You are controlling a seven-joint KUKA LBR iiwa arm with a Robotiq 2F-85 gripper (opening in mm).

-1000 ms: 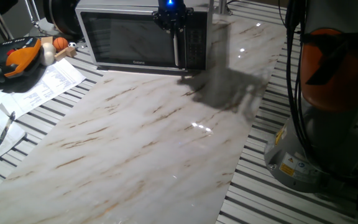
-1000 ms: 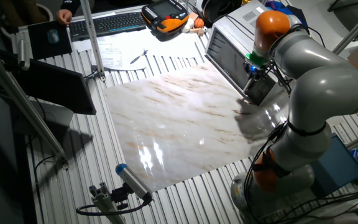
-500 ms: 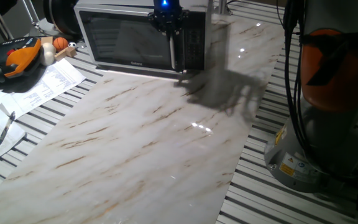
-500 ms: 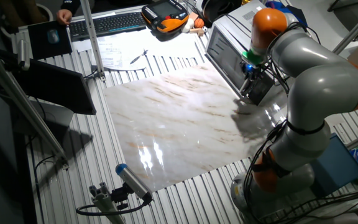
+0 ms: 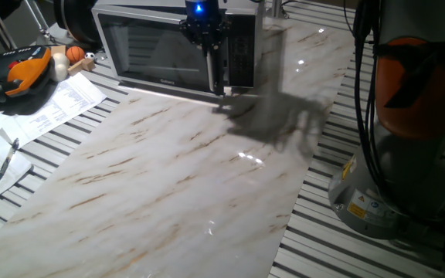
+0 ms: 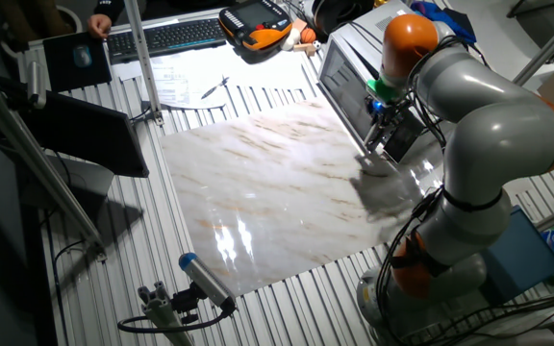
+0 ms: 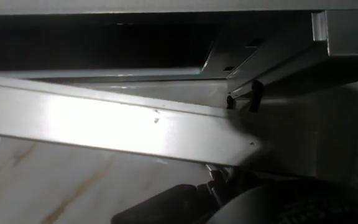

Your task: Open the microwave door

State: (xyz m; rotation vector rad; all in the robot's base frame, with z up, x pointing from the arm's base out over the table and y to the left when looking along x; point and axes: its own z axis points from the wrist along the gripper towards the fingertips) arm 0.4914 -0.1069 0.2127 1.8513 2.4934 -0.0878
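On the far left lay an orange and black hand controller (image 5: 23, 68), with an orange ball (image 5: 76, 53) beside it and white printed papers (image 5: 60, 104) nearby. The big silver and black microwave (image 5: 134, 31) stood at the back of the pale marble board (image 5: 176, 170). Its dark glass door (image 5: 157, 50) was swung a little open. The black gripper (image 5: 207, 29) was at the door's upright silver bar handle (image 5: 212, 66). I could not tell whether its jaws were apart or pinched on the bar.

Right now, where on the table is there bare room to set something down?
The marble slab in front of the microwave is bare nearly to its near edge. It is crowded at the left: papers, a pen, the orange pendant. The gripper is at the door handle.
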